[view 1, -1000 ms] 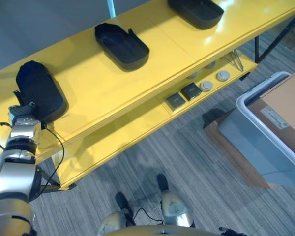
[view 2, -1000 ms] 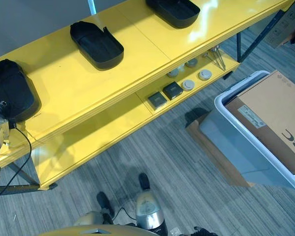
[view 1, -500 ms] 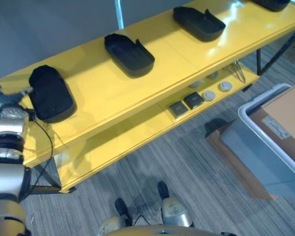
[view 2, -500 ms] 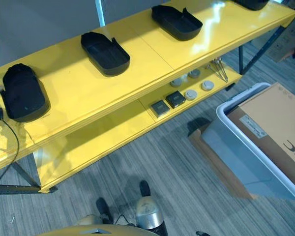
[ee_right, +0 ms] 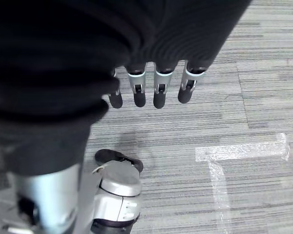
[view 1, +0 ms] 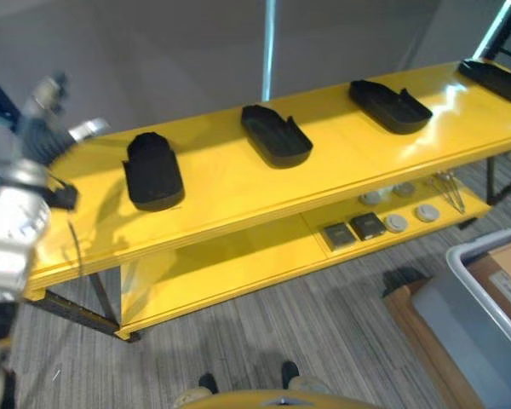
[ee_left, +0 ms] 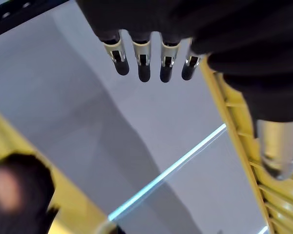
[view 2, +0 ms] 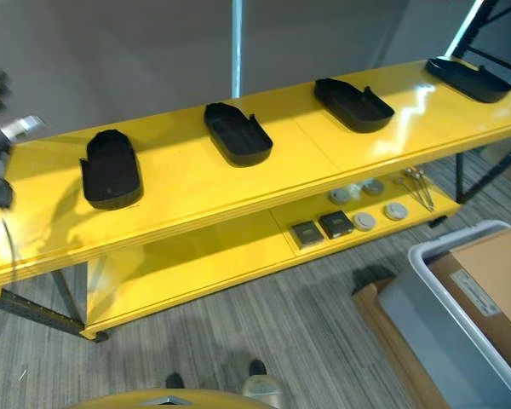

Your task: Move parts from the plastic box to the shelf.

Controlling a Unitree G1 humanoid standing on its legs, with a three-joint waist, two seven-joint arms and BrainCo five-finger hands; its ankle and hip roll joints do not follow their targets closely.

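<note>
I see the yellow shelf (view 2: 264, 183) with four black parts along its top; the nearest part (view 2: 111, 168) sits near its left end, the plastic box (view 2: 460, 315) on the floor off its right end. My left hand (ee_left: 151, 58) is raised and moving, and my right hand (ee_right: 151, 87) hangs down, both holding nothing. Swinging back, I risk clipping that part.
</note>
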